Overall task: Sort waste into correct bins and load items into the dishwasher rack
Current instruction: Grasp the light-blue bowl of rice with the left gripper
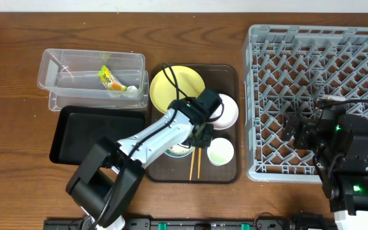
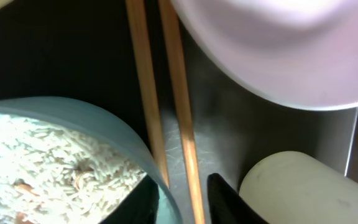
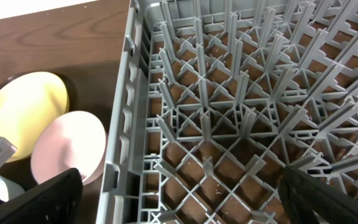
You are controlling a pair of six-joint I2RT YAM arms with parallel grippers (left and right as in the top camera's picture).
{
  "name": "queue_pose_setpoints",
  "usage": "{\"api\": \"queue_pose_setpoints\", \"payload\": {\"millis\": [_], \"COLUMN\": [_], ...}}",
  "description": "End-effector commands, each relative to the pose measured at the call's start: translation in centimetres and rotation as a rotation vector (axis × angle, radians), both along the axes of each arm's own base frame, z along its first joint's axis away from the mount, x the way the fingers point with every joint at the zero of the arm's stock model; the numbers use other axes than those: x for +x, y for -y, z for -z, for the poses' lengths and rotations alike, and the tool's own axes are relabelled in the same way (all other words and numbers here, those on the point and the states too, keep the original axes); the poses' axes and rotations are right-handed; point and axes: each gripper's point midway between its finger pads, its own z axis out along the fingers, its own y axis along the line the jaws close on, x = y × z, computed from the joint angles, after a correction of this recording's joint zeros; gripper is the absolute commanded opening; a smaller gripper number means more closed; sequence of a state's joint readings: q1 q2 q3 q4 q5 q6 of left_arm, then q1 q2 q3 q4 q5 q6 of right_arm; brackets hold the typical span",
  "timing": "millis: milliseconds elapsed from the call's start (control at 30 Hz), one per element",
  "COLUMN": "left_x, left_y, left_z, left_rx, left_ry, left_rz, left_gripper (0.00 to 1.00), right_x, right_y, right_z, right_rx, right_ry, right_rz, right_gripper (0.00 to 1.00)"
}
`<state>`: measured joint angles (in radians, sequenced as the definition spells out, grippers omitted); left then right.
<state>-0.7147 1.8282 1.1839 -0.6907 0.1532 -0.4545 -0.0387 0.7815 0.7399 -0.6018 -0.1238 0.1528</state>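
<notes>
My left gripper (image 1: 195, 135) is low over the brown serving tray (image 1: 230, 171) and is closing. In the left wrist view its fingers (image 2: 182, 202) straddle the rim of the light blue bowl (image 2: 126, 134) and one of the wooden chopsticks (image 2: 166, 93). White rice scraps (image 2: 36, 168) fill that bowl. The pinkish-white bowl (image 1: 230, 112), yellow plate (image 1: 179, 83) and pale cup (image 1: 221, 151) sit on the same tray. The snack wrapper (image 1: 110, 78) lies in the clear box (image 1: 62, 67). The black tray (image 1: 75, 134) is empty. My right gripper (image 3: 185, 199) is open and empty over the grey rack (image 1: 318, 57).
The rack (image 3: 229, 93) holds nothing between its pegs. The brown serving tray stands between the black tray and the rack, close to the rack's left wall. My left arm reaches across the black tray's right end. The pink bowl (image 3: 67, 152) and the plate (image 3: 23, 106) show beside the rack's wall.
</notes>
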Motion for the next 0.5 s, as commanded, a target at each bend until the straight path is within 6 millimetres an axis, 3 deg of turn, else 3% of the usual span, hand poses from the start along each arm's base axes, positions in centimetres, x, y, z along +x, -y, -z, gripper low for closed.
{"api": "queue_pose_setpoints", "payload": {"millis": [0,100,233,467], "left_x": [0.1,0.1,0.2,0.6], "left_y": [-0.2,-0.4,-1.1,-2.7], "left_z": [0.4,0.5,0.2,-4.5], "left_rx": [0.034,0.043,0.076,0.122], "left_ry": [0.014,0.015,0.030,0.113], "left_rz": [0.002,0.001,-0.003,0.070], "left_gripper": [0.19,0.06,0.06,0.06], "right_x": [0.1,0.1,0.1,0.1], "right_y": [-0.7,-0.7,-0.7,-0.7], "right_z": [-1.0,-1.0,-1.0,-1.0], "right_rx": [0.018,0.018,0.018,0.018], "right_ry": [0.023,0.024,0.023,0.024], "right_rz": [-0.023,-0.023,-0.023,-0.023], "right_gripper": [0.99,0.99,0.99,0.99]}}
